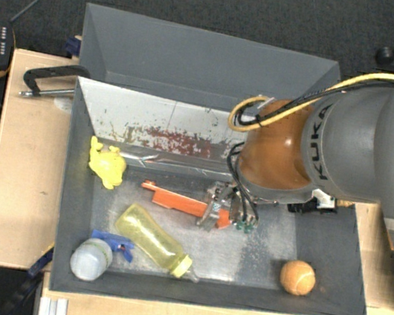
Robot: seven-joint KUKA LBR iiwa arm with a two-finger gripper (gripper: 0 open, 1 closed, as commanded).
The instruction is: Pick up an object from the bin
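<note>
The gripper [213, 215] is down at the floor of the grey metal bin [198, 63], near its middle, hanging from the arm's orange wrist cover [276, 156] that comes in from the right. It sits right on the right-hand end of a long, flat orange tool [174, 200], which stretches away from it to the left. A bit of orange also shows on the gripper's right side. Whether the gripper is open or closed on the tool cannot be told.

Just below and left of the gripper, a pale yellow see-through bottle [152, 239] lies on its side. Further off, below and to the right, an orange ball [297, 277] rests alone near the front wall. To the far left, a crumpled yellow soft thing [107, 163] lies by the side wall. Farthest away, in the lower left corner, is a white-topped container [92, 259] with a blue part [115, 244] beside it.
</note>
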